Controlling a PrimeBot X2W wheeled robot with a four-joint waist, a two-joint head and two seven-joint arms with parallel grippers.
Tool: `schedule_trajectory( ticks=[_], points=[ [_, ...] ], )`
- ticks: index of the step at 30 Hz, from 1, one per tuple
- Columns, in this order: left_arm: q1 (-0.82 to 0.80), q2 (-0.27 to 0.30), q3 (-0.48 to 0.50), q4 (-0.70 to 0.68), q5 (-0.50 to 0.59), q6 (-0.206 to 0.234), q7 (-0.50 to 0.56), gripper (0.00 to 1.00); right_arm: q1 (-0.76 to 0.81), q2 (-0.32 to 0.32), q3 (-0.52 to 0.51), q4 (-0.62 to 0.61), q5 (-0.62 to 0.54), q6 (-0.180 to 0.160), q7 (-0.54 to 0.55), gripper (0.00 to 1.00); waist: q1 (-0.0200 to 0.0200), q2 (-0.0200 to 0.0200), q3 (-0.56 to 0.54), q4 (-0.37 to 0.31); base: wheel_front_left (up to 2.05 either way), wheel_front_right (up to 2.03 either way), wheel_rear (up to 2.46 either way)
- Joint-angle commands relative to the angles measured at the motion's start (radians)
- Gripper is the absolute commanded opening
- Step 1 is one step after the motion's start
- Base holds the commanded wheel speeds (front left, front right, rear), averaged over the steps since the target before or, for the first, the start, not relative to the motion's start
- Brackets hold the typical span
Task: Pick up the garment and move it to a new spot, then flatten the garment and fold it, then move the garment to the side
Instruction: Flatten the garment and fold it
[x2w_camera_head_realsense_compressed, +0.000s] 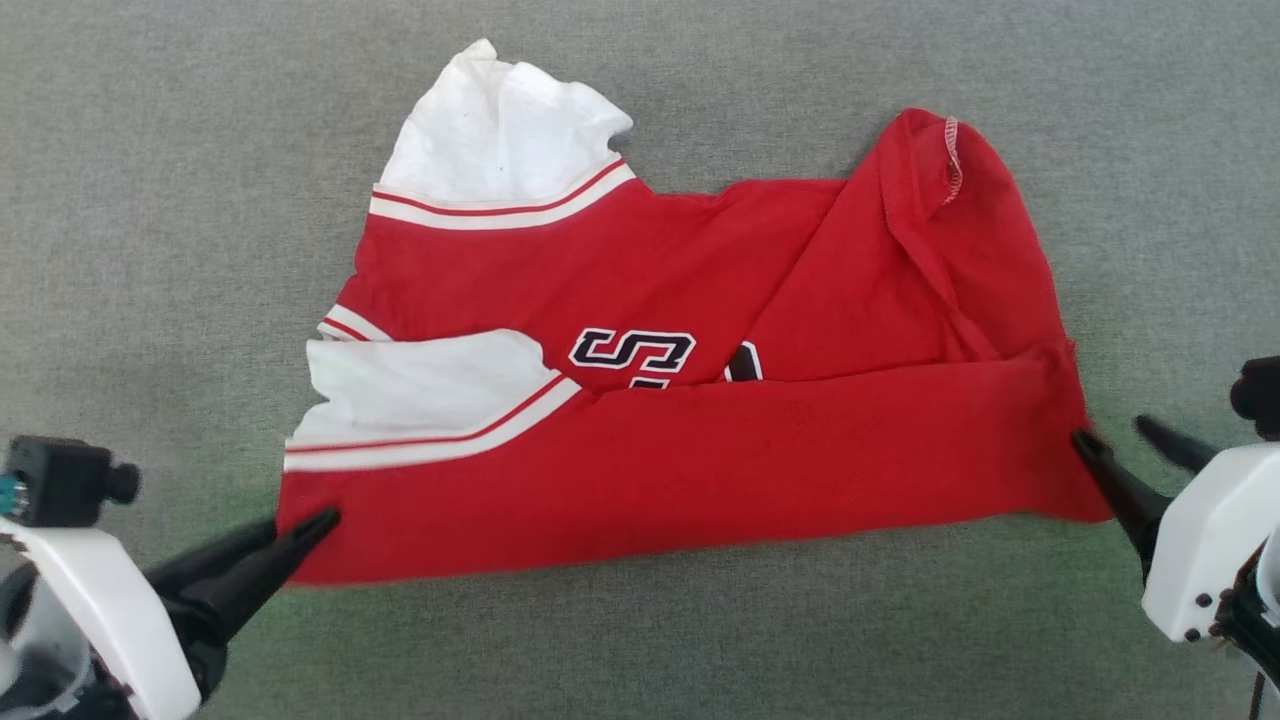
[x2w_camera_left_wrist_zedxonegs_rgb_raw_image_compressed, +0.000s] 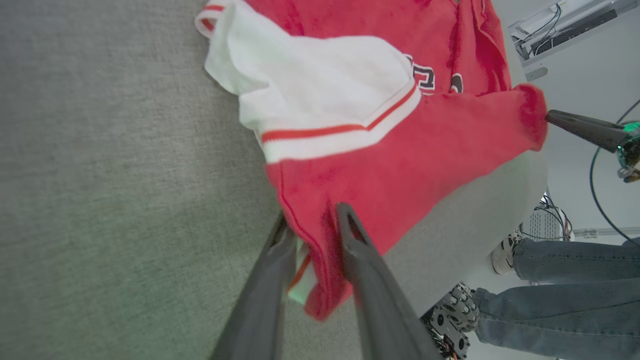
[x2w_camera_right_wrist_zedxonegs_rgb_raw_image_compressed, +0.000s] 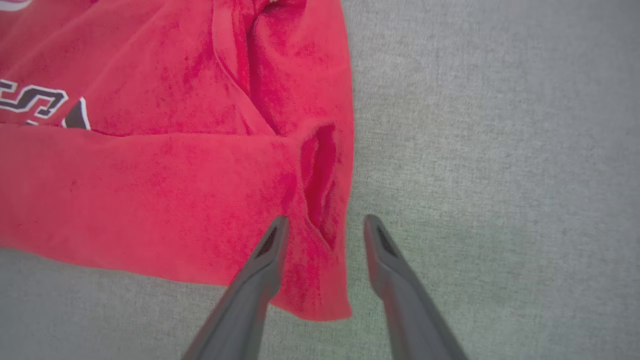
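The garment (x2w_camera_head_realsense_compressed: 700, 440) is a red jersey T-shirt with white sleeves, lying flat on the grey table (x2w_camera_head_realsense_compressed: 150, 200). Its near edge is folded over, half covering the black-and-white lettering (x2w_camera_head_realsense_compressed: 632, 352). My left gripper (x2w_camera_head_realsense_compressed: 300, 525) sits at the garment's near left corner. In the left wrist view the left gripper (x2w_camera_left_wrist_zedxonegs_rgb_raw_image_compressed: 314, 222) has its fingers slightly parted, with that corner of the garment (x2w_camera_left_wrist_zedxonegs_rgb_raw_image_compressed: 400, 165) loose between them. My right gripper (x2w_camera_head_realsense_compressed: 1110, 432) stands open at the near right corner. In the right wrist view the right gripper (x2w_camera_right_wrist_zedxonegs_rgb_raw_image_compressed: 325, 222) straddles the edge of the garment (x2w_camera_right_wrist_zedxonegs_rgb_raw_image_compressed: 150, 190).
Grey felt-like table surface (x2w_camera_right_wrist_zedxonegs_rgb_raw_image_compressed: 500, 150) surrounds the shirt on all sides. In the left wrist view a person's legs in jeans (x2w_camera_left_wrist_zedxonegs_rgb_raw_image_compressed: 575, 265) and sneakers stand beyond the table edge, and the right gripper's finger (x2w_camera_left_wrist_zedxonegs_rgb_raw_image_compressed: 575, 125) shows at the shirt's far corner.
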Motion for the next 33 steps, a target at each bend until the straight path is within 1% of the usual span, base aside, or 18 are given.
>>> schedule_trajectory(
  ticks=[1,5,7,10,11,12,15,17,18,21,25,29,33],
  points=[
    [0.01,-0.002,0.009,0.008,0.005,0.002,-0.017,1.0,0.001,0.013,-0.008,0.005,-0.012,-0.001,-0.022,1.0,0.0,-0.0001,-0.002,-0.002,0.0,0.0,0.0],
    [0.017,0.001,0.035,0.039,0.002,0.002,-0.094,1.0,-0.02,0.048,-0.019,0.0,-0.052,-0.001,-0.161,1.0,0.0,-0.0001,-0.007,-0.015,0.0,0.0,0.0],
    [0.015,0.003,0.054,0.064,0.009,0.002,-0.142,1.0,-0.032,0.056,-0.001,0.003,-0.078,-0.001,-0.257,1.0,0.0,-0.0001,-0.01,-0.027,0.0,0.0,0.0],
    [-0.002,-0.01,0.098,0.12,-0.008,0.002,-0.194,1.0,-0.049,0.072,0.034,0.023,-0.112,-0.001,-0.425,1.0,0.0,-0.0001,-0.015,-0.053,0.0,0.0,0.0],
    [-0.012,-0.014,0.117,0.149,-0.006,0.002,-0.205,1.0,-0.053,0.079,0.048,0.035,-0.128,-0.001,-0.48,1.0,0.0,-0.0001,-0.016,-0.063,0.0,0.0,0.0],
    [-0.036,-0.036,0.15,0.205,0.001,0.002,-0.216,1.0,-0.064,0.11,0.068,0.057,-0.158,-0.001,-0.594,1.0,0.0,-0.0001,-0.016,-0.086,0.0,0.0,0.0],
    [-0.083,-0.058,0.2,0.304,0.002,0.002,-0.223,1.0,-0.078,0.158,0.095,0.099,-0.191,-0.001,-0.738,1.0,0.0,-0.0001,-0.01,-0.132,0.0,0.0,0.0],
    [-0.134,-0.072,0.232,0.36,-0.005,0.002,-0.223,1.0,-0.086,0.186,0.113,0.126,-0.207,-0.001,-0.813,1.0,0.0,-0.0001,-0.002,-0.168,0.0,0.0,0.0],
    [-0.16,-0.075,0.239,0.386,0.008,0.002,-0.212,1.0,-0.089,0.196,0.123,0.142,-0.211,-0.001,-0.842,1.0,0.0,-0.0001,0.002,-0.186,0.0,0.0,0.0],
    [-0.254,-0.072,0.239,0.458,0.057,0.002,-0.148,1.0,-0.102,0.217,0.16,0.175,-0.214,-0.001,-0.902,1.0,0.0,-0.0001,0.023,-0.24,0.0,0.0,0.0],
    [-0.404,-0.096,0.219,0.553,0.12,0.002,-0.011,1.0,-0.117,0.229,0.185,0.204,-0.207,-0.001,-0.943,1.0,0.0,-0.0001,0.054,-0.296,0.0,0.0,0.0],
    [-0.54,-0.128,0.169,0.626,0.178,0.002,0.17,1.0,-0.121,0.238,0.193,0.214,-0.192,-0.001,-0.963,1.0,0.0,-0.0001,0.082,-0.335,0.0,0.0,0.0],
    [-0.636,-0.144,0.121,0.661,0.181,0.002,0.356,1.0,-0.124,0.239,0.212,0.229,-0.184,-0.001,-0.974,1.0,0.0,-0.0001,0.098,-0.361,0.0,0.0,0.0]
  ],
)
